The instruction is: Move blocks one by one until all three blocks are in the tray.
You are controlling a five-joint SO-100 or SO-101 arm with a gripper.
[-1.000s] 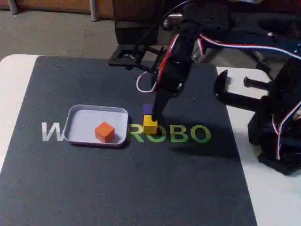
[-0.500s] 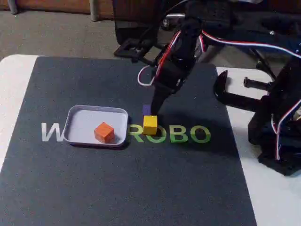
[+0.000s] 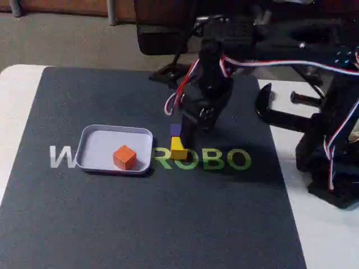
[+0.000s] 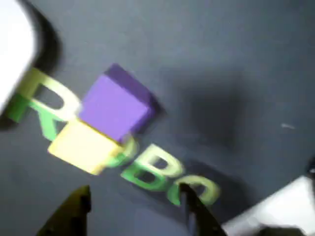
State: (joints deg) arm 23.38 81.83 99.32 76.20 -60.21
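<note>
Change: since the earlier frames the hand has been lowered and turned, so that its fingers are now just right of the two cubes on the mat; no cube has been shifted.
Hand: nothing is held; in the wrist view the two fingertips (image 4: 189, 206) are seen apart at the lower edge, clear of the cubes.
Yellow block (image 3: 179, 150): seen on the dark mat (image 3: 140, 224), near the middle of the desk, over the green lettering (image 3: 216, 161), just beside the right rim of the tray in the fixed view.
Purple block (image 3: 175, 130): seen directly behind the yellow one in the fixed view; in the wrist view (image 4: 115, 105) the two are touching, and whether they overlap cannot be told.
Orange block (image 3: 124, 157): seen inside the tray, toward its right half, near the front rim.
Tray (image 3: 92, 140): seen on the mat left of centre, partly covering the pale lettering.
Desk (image 3: 14, 112): white surface is seen beyond the mat's left and right edges; the arm's base (image 3: 331, 151) is clamped at the right edge.
</note>
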